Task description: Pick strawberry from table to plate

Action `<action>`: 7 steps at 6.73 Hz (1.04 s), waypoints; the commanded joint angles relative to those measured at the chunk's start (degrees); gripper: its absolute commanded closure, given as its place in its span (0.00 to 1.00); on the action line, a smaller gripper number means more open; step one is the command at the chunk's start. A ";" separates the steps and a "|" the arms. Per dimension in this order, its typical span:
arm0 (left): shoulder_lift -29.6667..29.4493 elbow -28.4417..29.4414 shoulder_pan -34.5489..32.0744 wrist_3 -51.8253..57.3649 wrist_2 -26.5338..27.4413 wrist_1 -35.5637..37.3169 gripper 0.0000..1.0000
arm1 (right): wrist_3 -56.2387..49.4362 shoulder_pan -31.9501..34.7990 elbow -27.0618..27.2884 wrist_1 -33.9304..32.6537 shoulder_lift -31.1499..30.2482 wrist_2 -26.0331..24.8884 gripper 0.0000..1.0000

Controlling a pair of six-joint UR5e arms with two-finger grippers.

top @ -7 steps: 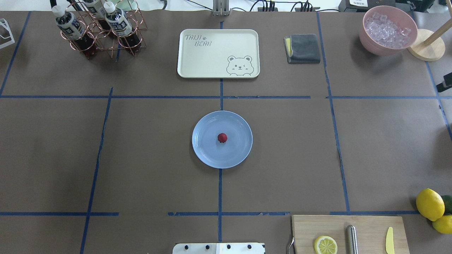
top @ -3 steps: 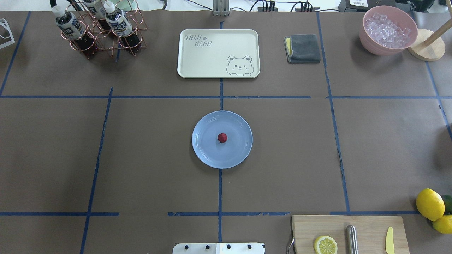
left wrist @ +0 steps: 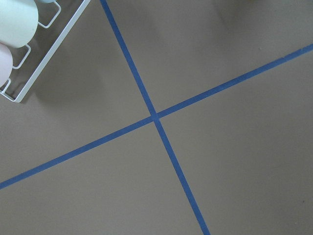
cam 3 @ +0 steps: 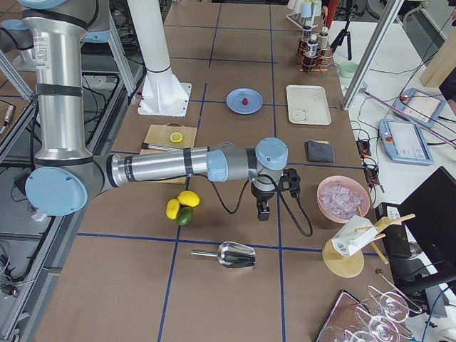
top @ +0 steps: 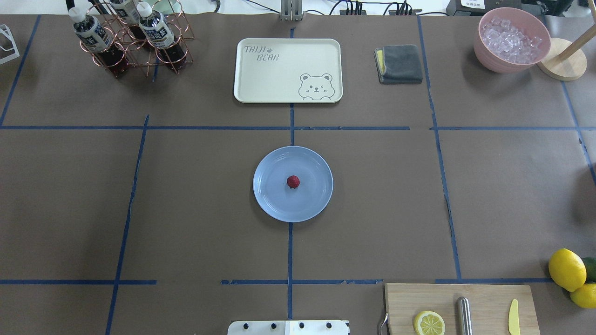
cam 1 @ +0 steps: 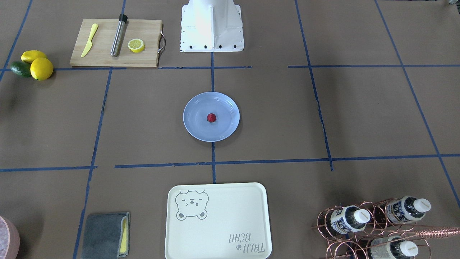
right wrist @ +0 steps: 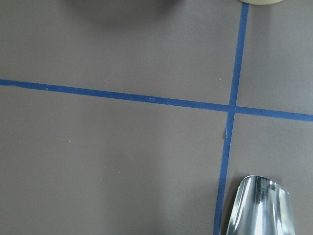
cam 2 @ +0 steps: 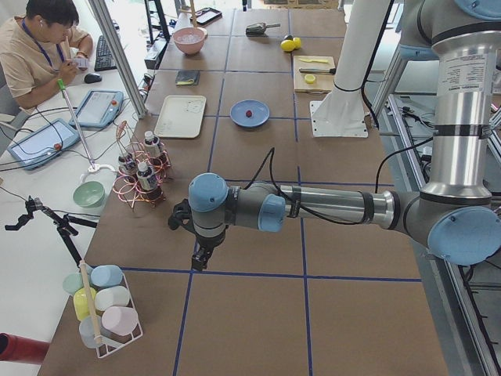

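Observation:
The small dark-red strawberry (top: 293, 181) lies in the middle of the round light-blue plate (top: 312, 200) at the centre of the brown table (top: 195, 209); the front-facing view shows the strawberry (cam 1: 211, 117) on the plate (cam 1: 196, 122) too. Both arms are far from it. My left gripper (cam 2: 200, 257) hangs over bare table at the left end, seen only in the exterior left view. My right gripper (cam 3: 263, 211) hangs over the table at the right end, near the lemons. I cannot tell whether either is open or shut. Nothing shows in either gripper.
A cream bear tray (top: 287, 70) and a grey cloth (top: 399, 63) lie behind the plate. A bottle rack (top: 132, 39) stands at the back left, a pink ice bowl (top: 511, 39) at the back right. A cutting board (top: 461, 307), lemons (top: 567, 269) and a metal scoop (cam 3: 228, 254) lie on the right.
A dark piece of the right arm at the overhead view's right edge has moved out of that view. The strawberry and plate have not moved.

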 commanded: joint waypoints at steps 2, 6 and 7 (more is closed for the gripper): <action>2.57 -0.65 -0.11 0.37 -0.32 -0.63 0.00 | -0.35 -1.03 -1.32 0.09 0.27 -0.57 0.00; 0.66 0.05 -0.73 0.20 0.21 -0.13 0.00 | -0.18 -1.13 -1.41 0.18 0.62 -0.58 0.00; 1.35 -0.03 -0.82 0.11 0.21 4.24 0.00 | -0.09 -1.13 -1.41 0.18 0.53 -0.49 0.00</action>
